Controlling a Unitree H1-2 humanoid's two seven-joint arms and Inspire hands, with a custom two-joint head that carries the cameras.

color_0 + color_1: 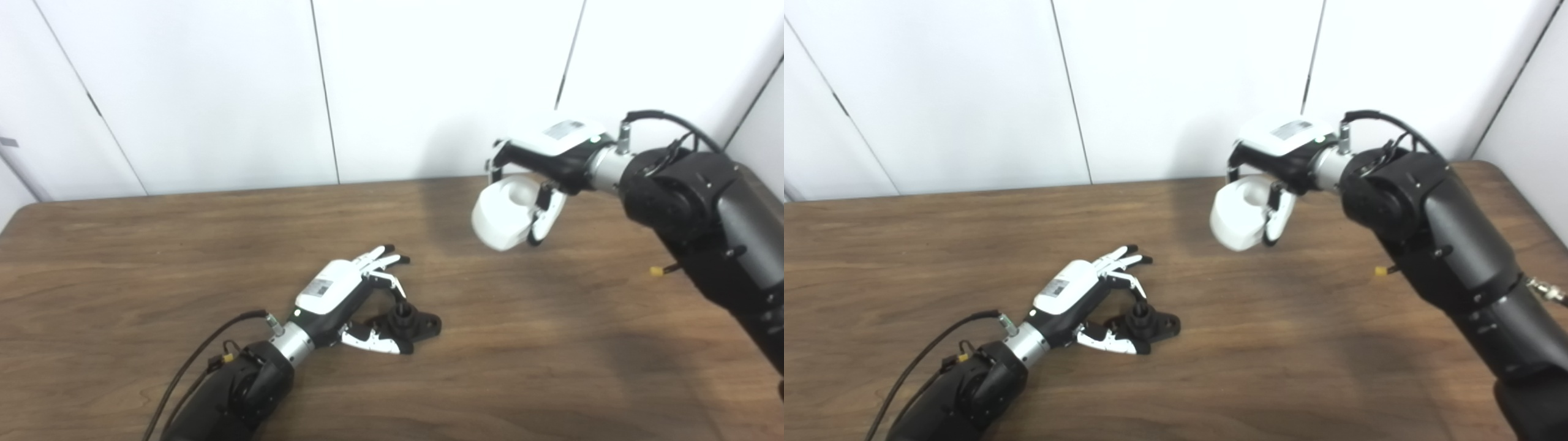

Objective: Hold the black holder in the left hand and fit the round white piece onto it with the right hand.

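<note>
The black holder (413, 323) lies flat on the wooden table (122, 257), with a short post sticking up. My left hand (343, 293) rests on the table around it. The thumb lies along the holder's near side, most fingers stretch out past it, and one finger curls toward the post. The hand has not closed on the holder. My right hand (551, 156) hangs above the table's far right part, shut on the round white piece (503, 217). The piece's hollowed face points up and right. It is well apart from the holder.
White wall panels (429, 79) stand right behind the table's far edge. A small yellow-tipped pin (656, 271) sticks out of my right forearm. Bare wood lies between the two hands.
</note>
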